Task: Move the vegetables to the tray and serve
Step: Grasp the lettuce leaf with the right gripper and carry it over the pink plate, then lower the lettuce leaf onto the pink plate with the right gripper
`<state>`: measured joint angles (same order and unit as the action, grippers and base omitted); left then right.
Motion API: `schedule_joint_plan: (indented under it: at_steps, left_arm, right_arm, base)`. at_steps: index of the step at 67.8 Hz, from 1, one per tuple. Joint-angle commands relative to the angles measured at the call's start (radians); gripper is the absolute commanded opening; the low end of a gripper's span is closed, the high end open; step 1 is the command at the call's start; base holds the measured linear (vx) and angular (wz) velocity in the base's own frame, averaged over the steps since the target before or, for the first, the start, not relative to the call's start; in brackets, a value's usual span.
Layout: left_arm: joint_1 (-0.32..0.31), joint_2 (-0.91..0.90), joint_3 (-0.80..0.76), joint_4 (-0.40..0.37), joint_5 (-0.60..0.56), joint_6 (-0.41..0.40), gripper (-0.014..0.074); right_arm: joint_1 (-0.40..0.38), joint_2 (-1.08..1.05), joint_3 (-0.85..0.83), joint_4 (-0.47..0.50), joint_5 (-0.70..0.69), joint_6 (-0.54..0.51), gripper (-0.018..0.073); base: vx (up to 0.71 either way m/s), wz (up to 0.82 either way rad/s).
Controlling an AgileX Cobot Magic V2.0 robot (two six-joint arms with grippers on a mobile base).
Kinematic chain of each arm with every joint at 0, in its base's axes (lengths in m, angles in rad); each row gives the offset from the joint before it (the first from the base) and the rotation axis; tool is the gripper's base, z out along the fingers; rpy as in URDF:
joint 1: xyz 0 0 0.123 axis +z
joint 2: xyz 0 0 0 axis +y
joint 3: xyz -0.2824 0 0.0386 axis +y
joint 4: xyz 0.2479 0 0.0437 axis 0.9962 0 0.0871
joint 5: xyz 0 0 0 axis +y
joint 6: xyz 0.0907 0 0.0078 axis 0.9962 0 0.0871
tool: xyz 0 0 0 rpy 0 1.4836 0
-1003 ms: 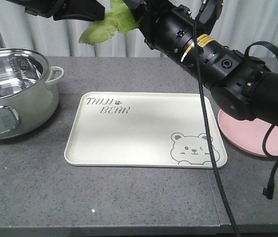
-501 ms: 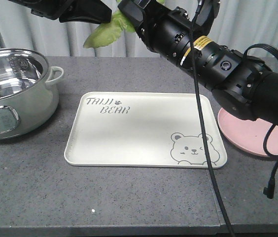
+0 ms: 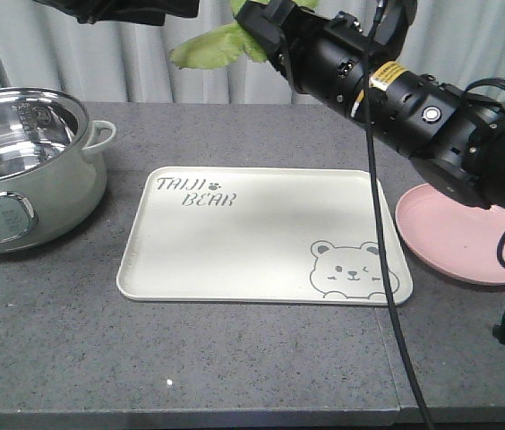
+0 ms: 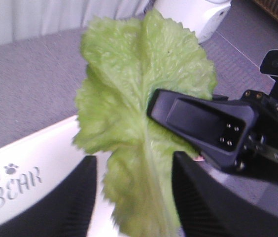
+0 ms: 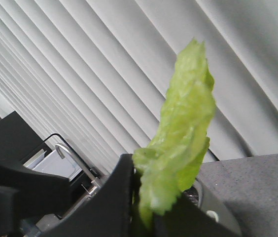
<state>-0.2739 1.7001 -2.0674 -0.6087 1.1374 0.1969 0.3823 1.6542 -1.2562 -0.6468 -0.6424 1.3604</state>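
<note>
The vegetables are one bright green lettuce leaf (image 3: 208, 45), held high above the far edge of the table. My right gripper (image 3: 257, 27) is shut on one end of it; in the right wrist view the leaf (image 5: 186, 123) sticks up from the pinched jaws (image 5: 146, 207). In the left wrist view the leaf (image 4: 139, 98) hangs between the fingers of my left gripper (image 4: 134, 197), which stand open and apart on either side. The cream tray (image 3: 261, 233) with the bear drawing lies flat below, bare; its lettered corner (image 4: 25, 168) shows under the leaf.
A steel-lined pot (image 3: 20, 170) stands at the left of the grey table. A round pink plate (image 3: 463, 242) sits right of the tray, partly under the right arm. A black cable (image 3: 387, 296) hangs across the tray's right edge. The left arm (image 3: 127, 9) fills the top left.
The right gripper has barely moved. The left arm has pulled up and back, showing less at the top left.
</note>
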Motion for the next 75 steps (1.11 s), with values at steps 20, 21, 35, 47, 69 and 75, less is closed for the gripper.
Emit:
schedule_joint_plan:
  at_steps: [20, 21, 35, 47, 69, 75]
  left_arm:
    - [0.0, -0.1, -0.03, 0.259, 0.016, -0.011, 0.0478]
    - [0.0, -0.1, -0.03, 0.27, 0.023, -0.011, 0.0476]
    - [0.0, -0.1, -0.03, 0.412, 0.041, -0.063, 0.0449]
    - [0.0, -0.083, -0.03, 0.459, 0.072, -0.063, 0.0444]
    - [0.0, -0.047, 0.028, 0.51, 0.093, -0.064, 0.0444]
    - [0.0, -0.047, 0.045, 0.514, 0.085, -0.063, 0.0444]
  right_arm:
    - [-0.34, -0.133, -0.037, -0.656, -0.078, 0.428, -0.0003]
    - [-0.356, -0.134, -0.037, -0.687, -0.082, 0.451, -0.0003]
    - [-0.549, -0.138, -0.037, -1.105, -0.171, 0.717, -0.0002]
    - [-0.652, -0.109, -0.025, -1.103, -0.209, 0.717, 0.0001]
    - [-0.714, 0.04, -0.025, -1.103, -0.336, 0.689, 0.0007]
    - [-0.714, 0.076, -0.025, -1.103, -0.363, 0.68, 0.0008]
  base:
    - [0.0, 0.0]
    - [0.0, 0.0]
    - [0.0, 0.0]
    - [0.0, 0.0]
    - [0.0, 0.0]
    - [0.0, 0.0]
